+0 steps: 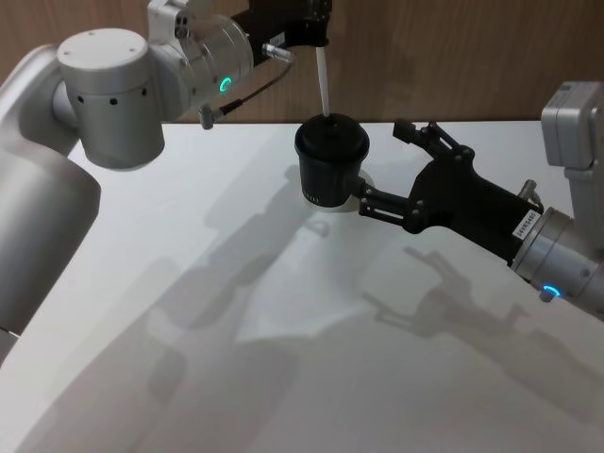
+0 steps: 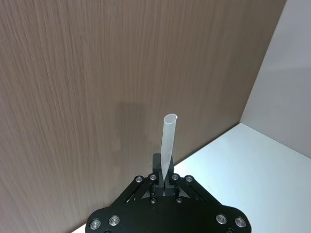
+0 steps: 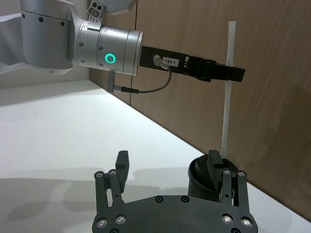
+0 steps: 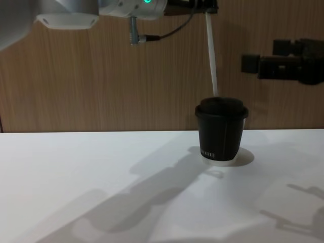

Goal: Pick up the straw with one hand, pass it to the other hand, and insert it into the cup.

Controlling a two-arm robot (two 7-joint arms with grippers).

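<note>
The left hand (image 3: 228, 74) pinches the thin straw (image 1: 323, 83) near its top, above the cup (image 1: 330, 162). The straw looks light and bendy, so hold gently. The right hand (image 1: 396, 165) waits open at the cup's 3 o'clock.

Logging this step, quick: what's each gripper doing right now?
Left gripper: shut on the straw, above the cup.
Right gripper: open, holding nothing, beside the cup.

A lab-style test bench: bare white table (image 1: 283, 377) against a wood-panel wall (image 2: 97, 73)
</note>
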